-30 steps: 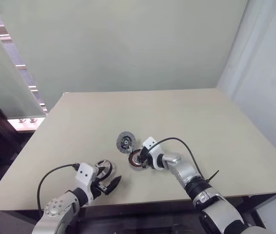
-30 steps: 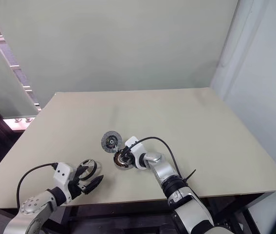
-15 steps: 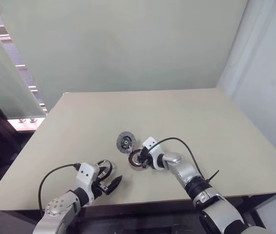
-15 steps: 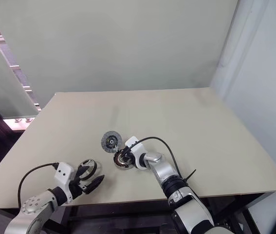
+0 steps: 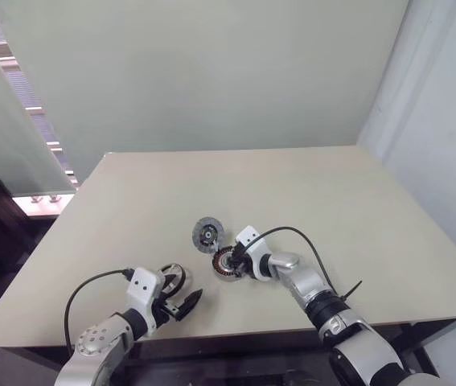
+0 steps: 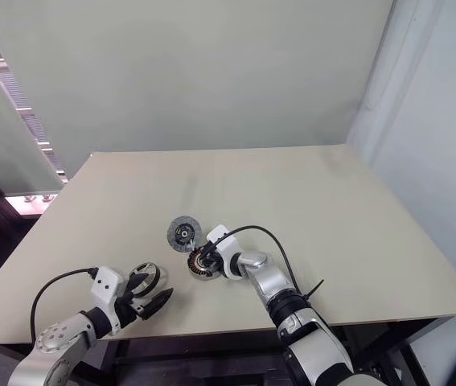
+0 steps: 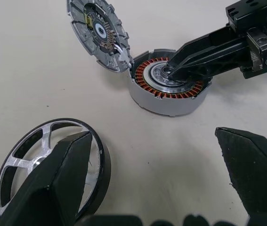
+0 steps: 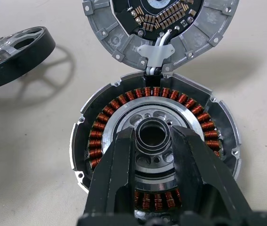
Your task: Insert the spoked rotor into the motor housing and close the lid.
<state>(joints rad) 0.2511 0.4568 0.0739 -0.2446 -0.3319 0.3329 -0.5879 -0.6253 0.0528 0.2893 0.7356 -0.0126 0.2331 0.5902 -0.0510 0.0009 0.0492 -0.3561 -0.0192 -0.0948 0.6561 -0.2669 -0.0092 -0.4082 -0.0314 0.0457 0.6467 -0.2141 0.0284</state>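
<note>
The motor housing [image 5: 224, 264] lies on the table, a round grey shell with copper windings [image 8: 99, 133] around a silvery centre. Its lid [image 8: 157, 23] stands hinged open on the far side, electronics showing. My right gripper [image 8: 152, 136] reaches into the housing from the right, fingers shut on its central hub. The spoked rotor [image 7: 24, 162], a black ring with silver spokes, stands tilted to the left of the housing near the front edge. My left gripper [image 7: 159, 188] hovers open beside it, one finger [image 7: 62, 179] overlapping the rotor's rim.
The beige table [image 5: 332, 201] stretches back to a pale green wall. Its front edge [image 5: 236, 331] runs just below both grippers. A white wall [image 5: 445, 121] borders the right side, and a glass panel [image 5: 2, 121] stands at the left.
</note>
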